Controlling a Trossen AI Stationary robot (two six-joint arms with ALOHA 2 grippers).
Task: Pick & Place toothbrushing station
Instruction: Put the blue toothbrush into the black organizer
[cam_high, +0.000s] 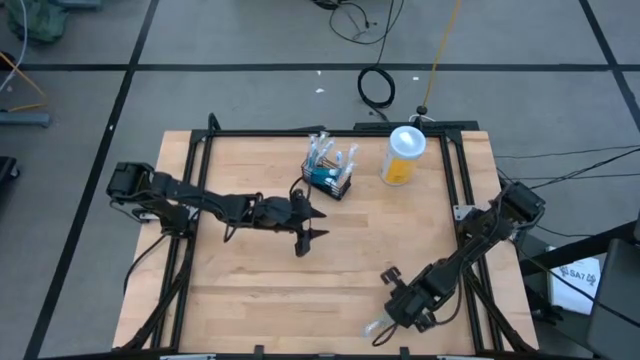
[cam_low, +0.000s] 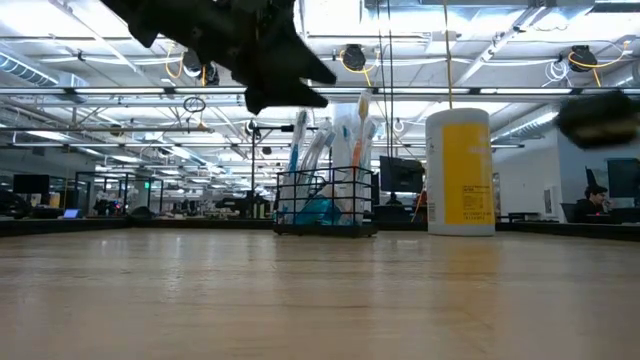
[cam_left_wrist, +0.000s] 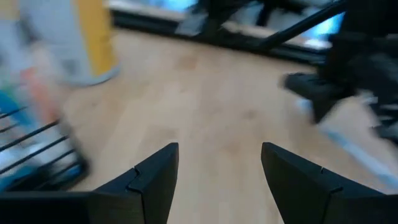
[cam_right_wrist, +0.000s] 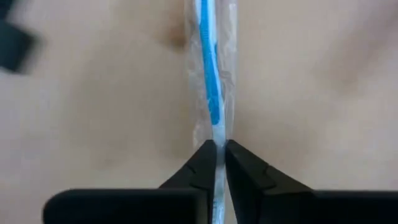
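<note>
- Wire basket (cam_high: 329, 181) sits at the far middle of the bench (cam_high: 250, 290), already stocked with several wrapped toothbrushes (cam_low: 335, 140) standing upright.
- Right hand (cam_high: 385, 322) is at the near right edge, fingers pinched on a wrapped blue toothbrush (cam_right_wrist: 210, 81); well apart from the basket, so that one isn't placed yet.
- Left hand (cam_high: 310, 223) hangs above the bench just beside the basket's near-left side, fingers apart, holding nothing.
- Yellow cup (cam_high: 403, 155) with white lid stands just right of the basket.
- Judgement: partly done. The left hand and the cup flank the basket, so the right hand's approach looks tight.
</note>
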